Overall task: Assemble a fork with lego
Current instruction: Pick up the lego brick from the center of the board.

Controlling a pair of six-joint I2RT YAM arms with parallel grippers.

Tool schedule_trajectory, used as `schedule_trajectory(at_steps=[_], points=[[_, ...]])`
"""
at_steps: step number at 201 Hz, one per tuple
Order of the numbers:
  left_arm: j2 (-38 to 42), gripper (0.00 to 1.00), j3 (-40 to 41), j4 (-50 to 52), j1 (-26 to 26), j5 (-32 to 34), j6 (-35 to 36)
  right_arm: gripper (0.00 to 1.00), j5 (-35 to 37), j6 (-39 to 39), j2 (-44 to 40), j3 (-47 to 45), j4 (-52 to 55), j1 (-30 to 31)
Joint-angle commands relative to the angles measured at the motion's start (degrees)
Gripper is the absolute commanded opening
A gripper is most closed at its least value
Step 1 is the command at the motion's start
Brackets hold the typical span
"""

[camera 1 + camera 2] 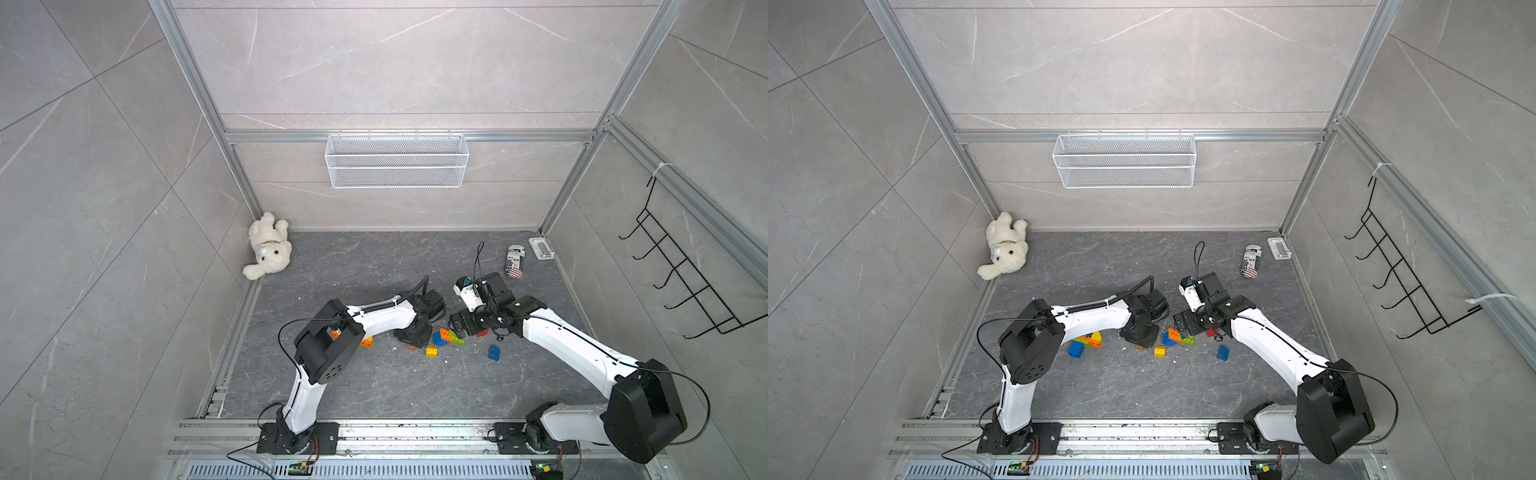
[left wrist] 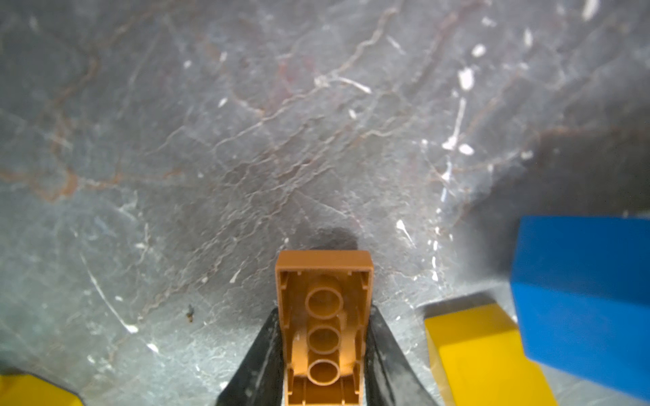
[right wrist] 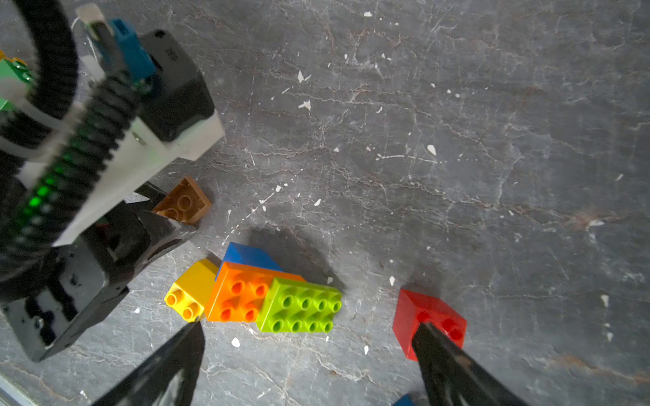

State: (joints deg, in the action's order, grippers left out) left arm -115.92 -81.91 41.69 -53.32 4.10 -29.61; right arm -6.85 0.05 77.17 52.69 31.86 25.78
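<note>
My left gripper (image 2: 323,314) is shut on a brown lego brick (image 2: 323,281), whose hollow underside faces the wrist camera. It is low over the table; the same brown brick (image 3: 183,205) shows in the right wrist view and in a top view (image 1: 410,347). My right gripper (image 3: 308,328) stands open, low over the table. Just beyond its fingertips lies a joined clump of an orange brick (image 3: 239,295), a lime brick (image 3: 302,305) and a blue brick (image 3: 246,255). One of its fingers (image 3: 439,348) partly covers a red brick (image 3: 415,309).
A loose yellow brick (image 1: 431,352) and a blue one (image 1: 493,353) lie nearer the front. More bricks (image 1: 1086,343) sit under the left arm. A plush bear (image 1: 268,247), a can (image 1: 515,261) and a wire basket (image 1: 397,160) are at the back.
</note>
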Motion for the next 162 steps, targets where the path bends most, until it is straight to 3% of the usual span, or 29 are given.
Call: schedule_trajectory(at_steps=[1, 41, 60, 70, 84, 107, 162], points=[[2.4, 0.23, 3.6, -1.6, 1.7, -5.4, 1.1, 0.88, -2.6, -1.9, 2.0, 0.2, 0.4, -0.1], [12.5, 0.18, 12.6, -9.9, 7.9, -17.7, 3.9, 0.89, -10.5, -6.5, 2.7, -0.4, -2.7, 0.2], [17.7, 0.16, 17.0, -14.1, 11.6, -24.7, 4.2, 0.74, -11.1, -9.7, 4.2, 1.2, -1.3, 0.2], [20.1, 0.16, 18.7, -15.2, 13.4, -27.1, 4.3, 0.73, -10.7, -11.1, 5.4, 2.6, 0.5, 0.2], [22.5, 0.15, 20.4, -16.2, 15.4, -29.2, 4.5, 0.75, -11.8, -12.4, 6.0, 3.2, 1.3, 0.4], [24.5, 0.15, 22.5, -18.3, 17.6, -31.8, 4.5, 0.70, -8.8, -16.3, 6.1, 3.7, 4.8, 1.5], [24.1, 0.15, 23.4, -18.9, 21.4, -35.5, 5.9, 0.73, -7.0, -21.7, 6.1, 2.2, 5.0, 2.1]])
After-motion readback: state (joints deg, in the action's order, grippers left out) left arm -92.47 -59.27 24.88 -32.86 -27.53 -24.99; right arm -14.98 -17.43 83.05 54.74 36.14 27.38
